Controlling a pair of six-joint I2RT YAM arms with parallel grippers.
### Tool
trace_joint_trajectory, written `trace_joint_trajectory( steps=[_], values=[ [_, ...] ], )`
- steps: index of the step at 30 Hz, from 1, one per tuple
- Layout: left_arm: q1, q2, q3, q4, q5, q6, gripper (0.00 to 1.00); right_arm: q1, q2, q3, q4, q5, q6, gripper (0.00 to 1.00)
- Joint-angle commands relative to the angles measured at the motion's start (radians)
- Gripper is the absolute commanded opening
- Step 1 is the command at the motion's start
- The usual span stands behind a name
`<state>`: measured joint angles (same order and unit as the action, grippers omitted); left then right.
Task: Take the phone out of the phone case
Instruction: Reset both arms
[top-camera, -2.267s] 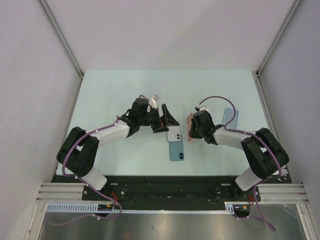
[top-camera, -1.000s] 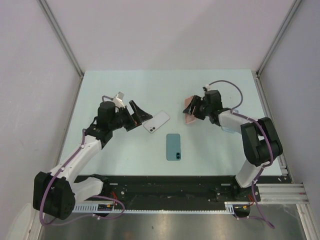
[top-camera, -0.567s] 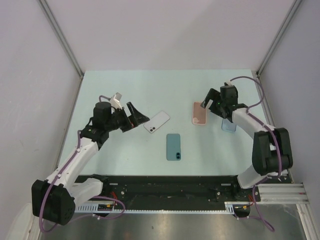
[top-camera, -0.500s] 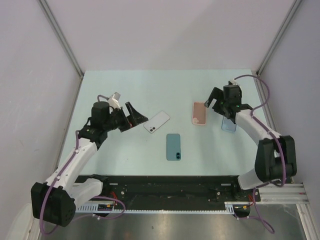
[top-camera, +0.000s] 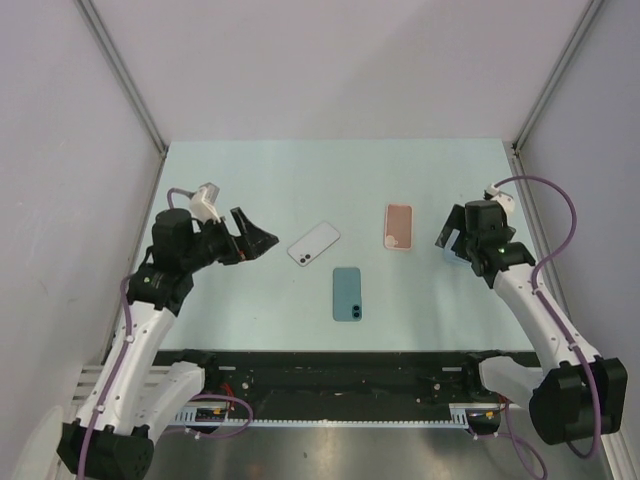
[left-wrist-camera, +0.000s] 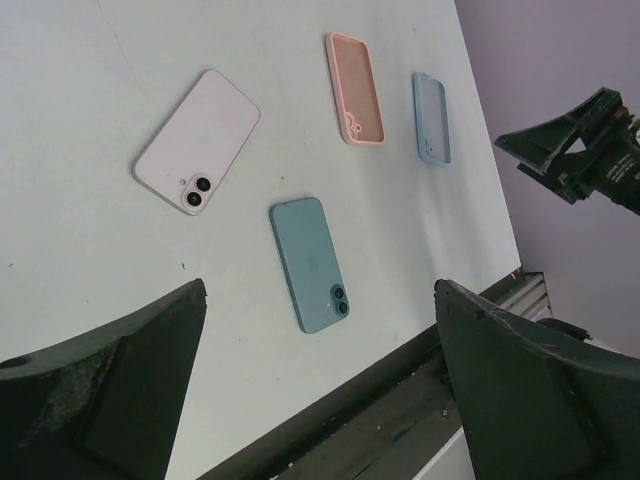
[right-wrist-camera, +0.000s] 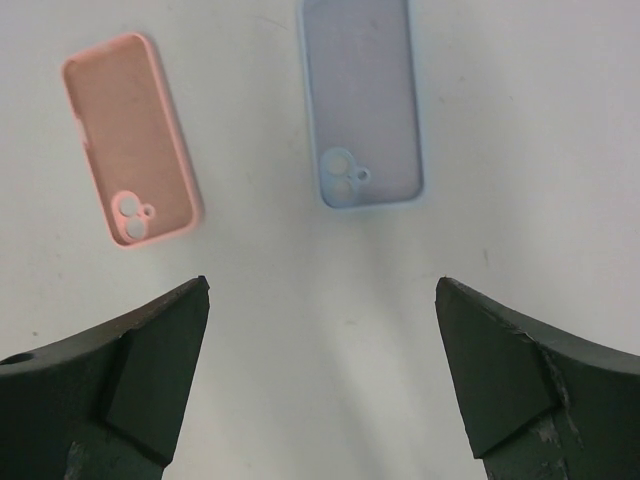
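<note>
- Phone and case are apart now. The pale phone lies flat on the desk, camera side up. The pink case lies well to its right with its hollow side up and nothing in it.
- Just changed, right side: a second ago your right end effector had the pink case lifted off the desk. It has since set the case down, let go and drawn back toward the right edge.
- Right end effector now: jaws spread wide, nothing between them. The wrist view looks down on the pink case and the blue case, both lying free.
- Just changed, left side: your left end effector was close over the pale phone — now it has backed off to the left, well clear of it.
- Left end effector now: fully spread and holding nothing. Its wrist view shows both phones and both cases untouched.
- Also on the desk: a teal phone nearer the bases, between the two arms, bare of any case.
- Reading for you: the separation looks done for this pair — phone out, case released, both arms retreating. I see nothing left to pull.
- Caveat: the blue case is partly hidden under the right arm in the overhead view. The wrist view shows it empty.
</note>
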<state>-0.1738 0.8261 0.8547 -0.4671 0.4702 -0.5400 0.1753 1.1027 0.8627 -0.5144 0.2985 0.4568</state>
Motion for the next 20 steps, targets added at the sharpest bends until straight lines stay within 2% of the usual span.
trace_joint_trajectory(
  steps=[1,7,20],
  values=[
    [0.010,-0.048,0.021,-0.036,-0.034,0.043,1.00,0.001,-0.079,-0.034,-0.072,0.090,-0.009,1.00],
    [0.010,-0.088,0.000,-0.035,-0.074,0.038,1.00,0.000,-0.165,-0.083,-0.088,0.085,0.002,1.00],
    [0.010,-0.116,-0.022,-0.033,-0.117,0.038,1.00,0.001,-0.193,-0.090,-0.058,0.087,0.040,0.99]
  ],
)
